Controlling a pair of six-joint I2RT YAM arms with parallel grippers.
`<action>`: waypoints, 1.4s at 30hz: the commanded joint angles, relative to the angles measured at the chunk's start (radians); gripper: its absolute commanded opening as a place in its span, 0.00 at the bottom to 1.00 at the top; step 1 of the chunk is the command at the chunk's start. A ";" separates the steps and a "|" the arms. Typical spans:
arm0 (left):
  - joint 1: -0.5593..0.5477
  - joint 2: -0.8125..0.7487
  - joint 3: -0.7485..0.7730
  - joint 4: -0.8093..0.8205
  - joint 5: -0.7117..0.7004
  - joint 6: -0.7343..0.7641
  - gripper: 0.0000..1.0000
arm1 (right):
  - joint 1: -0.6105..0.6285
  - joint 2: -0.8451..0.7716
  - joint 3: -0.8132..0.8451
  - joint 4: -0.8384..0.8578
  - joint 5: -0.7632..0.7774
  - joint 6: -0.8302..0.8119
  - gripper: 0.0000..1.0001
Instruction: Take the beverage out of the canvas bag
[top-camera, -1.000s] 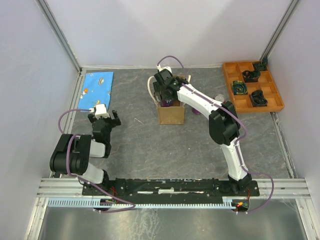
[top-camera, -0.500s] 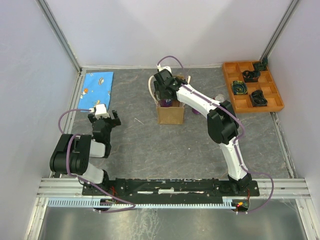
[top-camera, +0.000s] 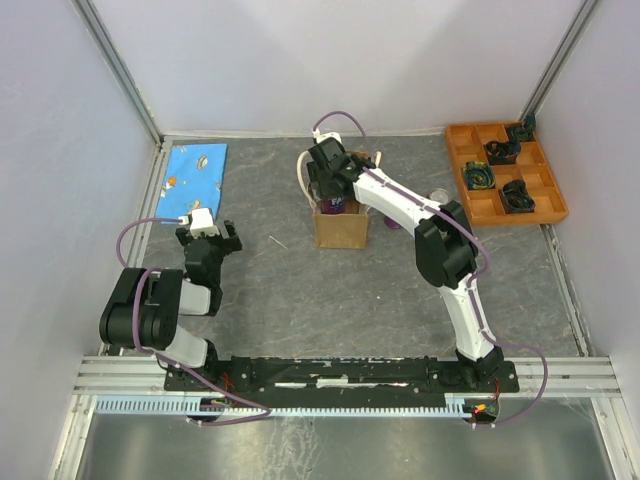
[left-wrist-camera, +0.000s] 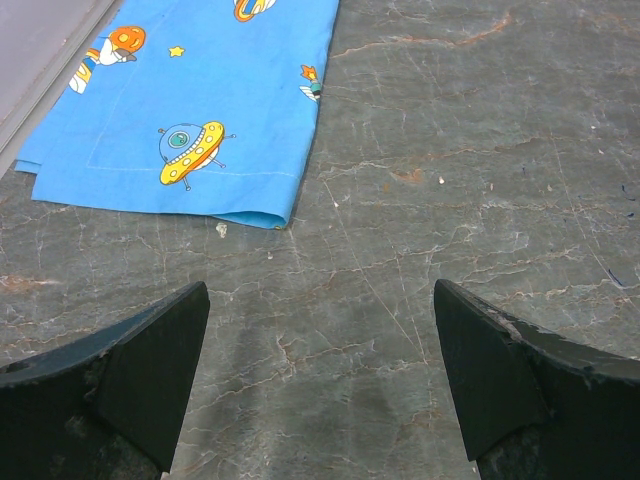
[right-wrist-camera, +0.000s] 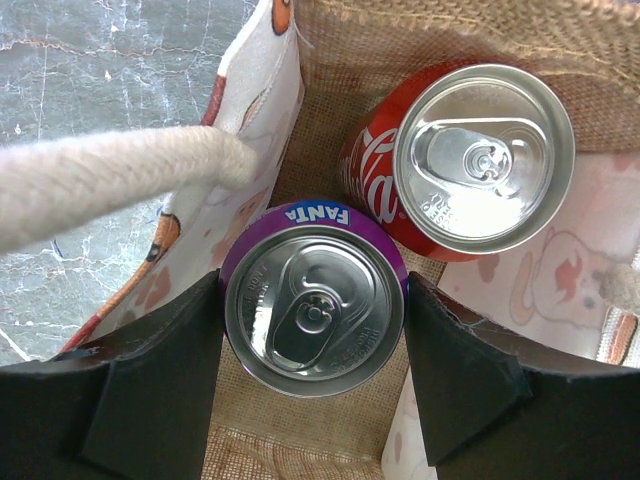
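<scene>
Two cans sat inside the canvas bag (top-camera: 341, 228), which stood upright on the grey surface (top-camera: 300, 290) near the middle of its far half. Inside it, a purple Fanta can (right-wrist-camera: 314, 297) stood upright, touching a red cola can (right-wrist-camera: 470, 155) that sat beside it and further into the bag. The right claw (right-wrist-camera: 314, 290) reached down into the bag from above, its two fingers (right-wrist-camera: 160, 370) pressed against opposite sides of the purple Fanta can, gripping it narrow. A cream handle (right-wrist-camera: 120, 185) of the bag arched across just beside the left finger, close to the claw's path out. The bag's printed lining hemmed in both cans.

The left claw (left-wrist-camera: 320, 290) hung over bare surface well to the left of the bag, spread wide and holding nothing. A blue cloth (left-wrist-camera: 190, 110) printed with spaceships lay flat ahead of it, in the far left corner. An orange tray (top-camera: 462, 150) with dark items in its compartments sat in the far right corner, well apart from the bag.
</scene>
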 joint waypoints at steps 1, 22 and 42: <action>-0.002 0.007 0.019 0.041 -0.001 0.041 0.99 | -0.007 -0.091 0.053 0.094 -0.029 -0.034 0.00; -0.002 0.007 0.019 0.042 -0.003 0.041 0.99 | 0.011 -0.486 0.071 0.163 -0.034 -0.156 0.00; -0.002 0.007 0.019 0.042 -0.003 0.041 0.99 | 0.021 -0.921 -0.340 -0.015 0.358 -0.193 0.00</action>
